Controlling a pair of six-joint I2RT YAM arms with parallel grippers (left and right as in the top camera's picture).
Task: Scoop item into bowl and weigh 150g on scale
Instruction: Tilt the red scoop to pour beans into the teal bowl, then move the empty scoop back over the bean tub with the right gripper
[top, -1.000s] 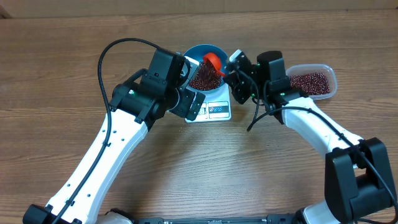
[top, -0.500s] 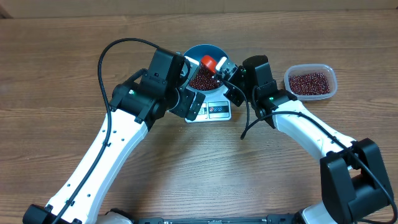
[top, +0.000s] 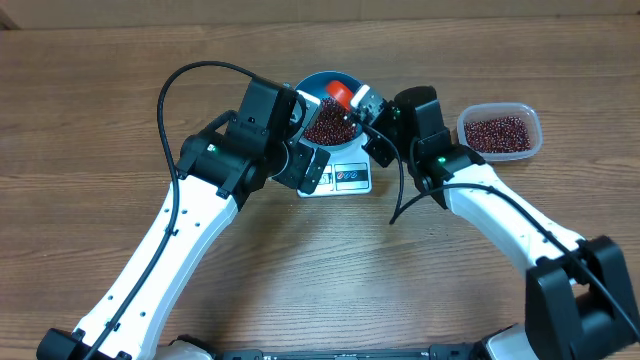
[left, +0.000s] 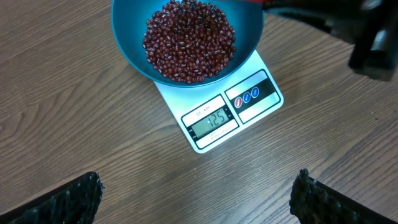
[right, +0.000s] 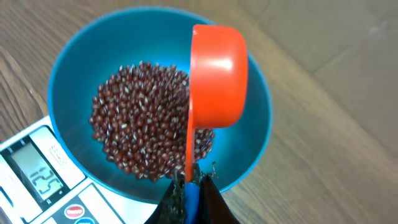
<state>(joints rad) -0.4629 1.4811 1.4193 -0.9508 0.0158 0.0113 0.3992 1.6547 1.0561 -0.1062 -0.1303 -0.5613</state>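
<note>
Holding an orange scoop (right: 214, 74) over the blue bowl (right: 255, 137), my right tool (right: 189, 186) is clamped tight on the scoop's thin handle, its two fingers pressed together around it. The scoop is turned on edge so that its rounded back faces my wrist camera, and I cannot tell whether anything lies inside it. It hangs just above the heap of dark red-brown beans (left: 189, 40) that fills the bottom of the bowl, and whether it touches them is not clear. The bowl sits on the white scale (left: 217, 118), covering its rear part, and the display window at the front edge reads 125. My left tool (left: 196, 208) hangs above the scale with its fingers spread wide apart, gripping nothing, both dark fingertips showing at the lower corners of its wrist view. From overhead, a clear plastic tub (top: 537, 130) holding more beans stands on the wooden surface (top: 320, 260) to the right, well apart from the bowl.
</note>
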